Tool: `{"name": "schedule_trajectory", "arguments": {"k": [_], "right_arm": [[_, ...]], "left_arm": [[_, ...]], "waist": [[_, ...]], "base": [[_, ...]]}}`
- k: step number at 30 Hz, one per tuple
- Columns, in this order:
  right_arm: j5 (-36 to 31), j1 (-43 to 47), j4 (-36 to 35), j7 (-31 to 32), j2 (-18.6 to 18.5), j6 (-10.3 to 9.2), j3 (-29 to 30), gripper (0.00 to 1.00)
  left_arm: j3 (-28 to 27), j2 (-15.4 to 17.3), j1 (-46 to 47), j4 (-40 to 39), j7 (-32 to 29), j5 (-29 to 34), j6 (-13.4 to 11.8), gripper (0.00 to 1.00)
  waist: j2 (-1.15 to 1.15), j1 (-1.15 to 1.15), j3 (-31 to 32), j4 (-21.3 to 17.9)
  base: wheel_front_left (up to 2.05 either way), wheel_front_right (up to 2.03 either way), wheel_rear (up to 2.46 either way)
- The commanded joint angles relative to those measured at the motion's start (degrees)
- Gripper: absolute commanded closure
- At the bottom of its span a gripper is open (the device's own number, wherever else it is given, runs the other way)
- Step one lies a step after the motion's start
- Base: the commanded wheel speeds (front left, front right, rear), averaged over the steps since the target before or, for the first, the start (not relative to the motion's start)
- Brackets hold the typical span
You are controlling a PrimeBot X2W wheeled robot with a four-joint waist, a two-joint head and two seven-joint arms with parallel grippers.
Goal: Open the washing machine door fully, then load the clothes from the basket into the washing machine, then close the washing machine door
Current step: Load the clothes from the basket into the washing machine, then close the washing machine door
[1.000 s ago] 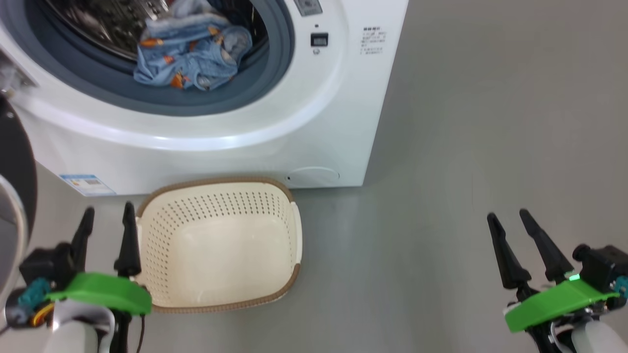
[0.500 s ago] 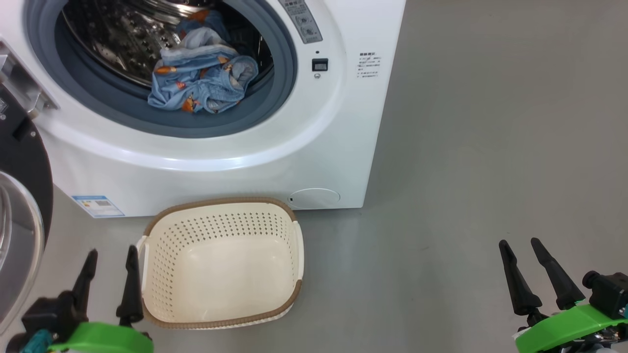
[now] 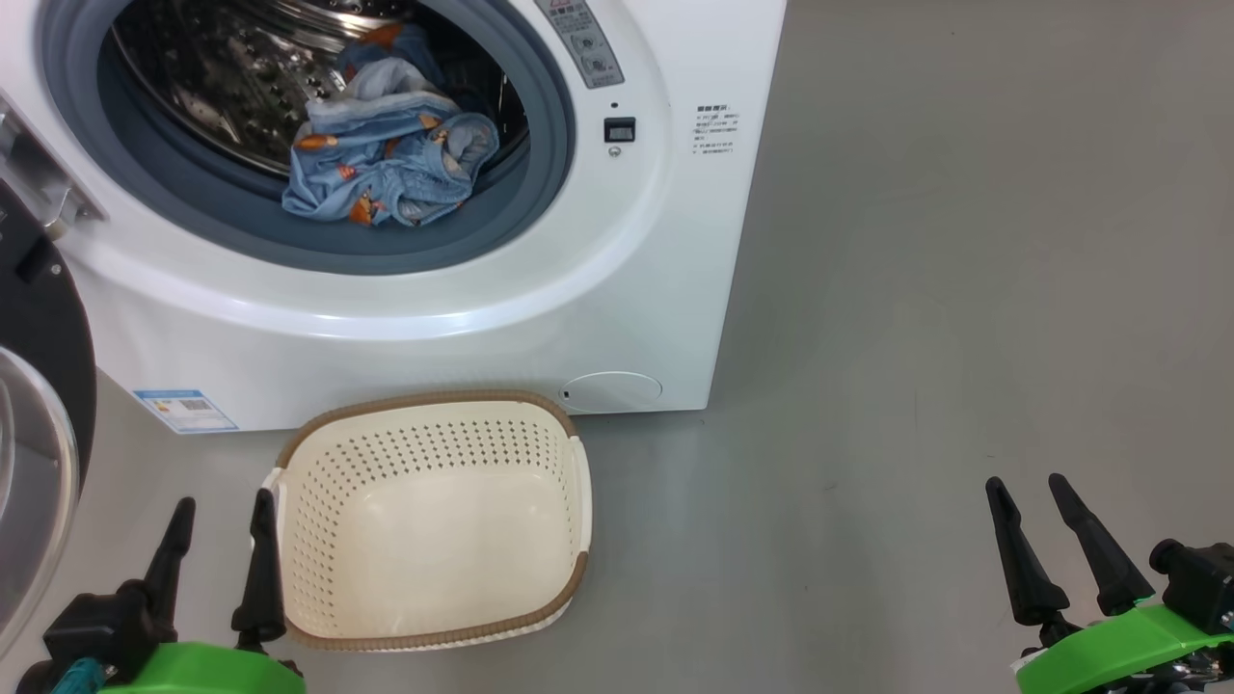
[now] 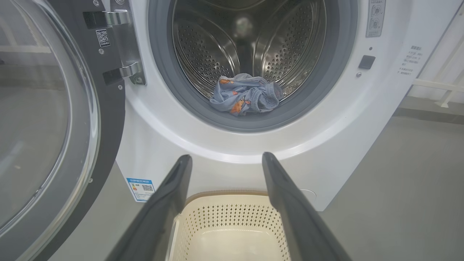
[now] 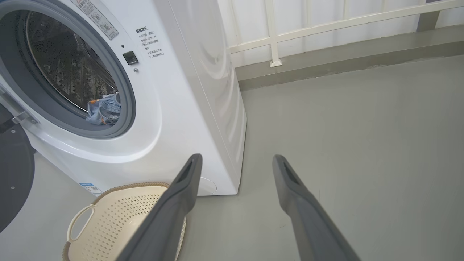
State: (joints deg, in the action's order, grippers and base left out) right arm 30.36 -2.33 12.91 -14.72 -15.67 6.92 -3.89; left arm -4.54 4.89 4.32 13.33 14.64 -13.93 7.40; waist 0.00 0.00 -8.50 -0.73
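Since a second ago the head camera has tilted and both grippers have moved a little. The washing machine stands far left, its door swung open leftward; the empty basket sits near, just before it; the clothes lie in the drum; left gripper and right gripper gape, holding nothing.

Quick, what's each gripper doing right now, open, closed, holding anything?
Left gripper: open, holding nothing.
Right gripper: open, holding nothing.

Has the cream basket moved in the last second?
No. The basket sits as before, its rim just left of the round flap on the washing machine; the camera tilted instead.
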Motion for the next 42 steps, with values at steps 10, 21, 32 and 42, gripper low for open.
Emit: {"name": "schedule_trajectory", "arguments": {"k": [10,21,32,42], "right_arm": [[-0.5,-0.4,-1.5,-0.3,-0.6,0.57,-0.8,0.0],[-0.5,-0.5,-1.5,-0.3,-0.7,0.57,-0.9,0.0],[-0.6,-0.3,-1.7,-0.3,-0.7,0.57,-1.0,0.0],[-0.5,-1.3,-2.3,-0.3,-1.6,0.57,-2.3,0.0]], "left_arm": [[-2.0,0.9,0.7,-0.8,0.4,0.3,0.1,0.0],[-1.7,0.9,0.3,-1.2,0.4,-0.2,0.1,0.0],[-1.5,0.8,0.0,-1.5,0.4,-0.3,0.1,0.0],[-3.2,-0.5,-0.5,-1.7,0.4,-0.1,0.1,0.0]], "waist": [[0.0,0.0,0.0,0.0],[0.0,0.0,0.2,0.0],[0.0,0.0,0.6,0.4],[0.0,0.0,0.3,3.9]], "base": [[-0.54,0.54,0.0],[-1.4,1.4,0.0],[-0.29,0.29,0.0],[0.0,0.0,0.0]]}}
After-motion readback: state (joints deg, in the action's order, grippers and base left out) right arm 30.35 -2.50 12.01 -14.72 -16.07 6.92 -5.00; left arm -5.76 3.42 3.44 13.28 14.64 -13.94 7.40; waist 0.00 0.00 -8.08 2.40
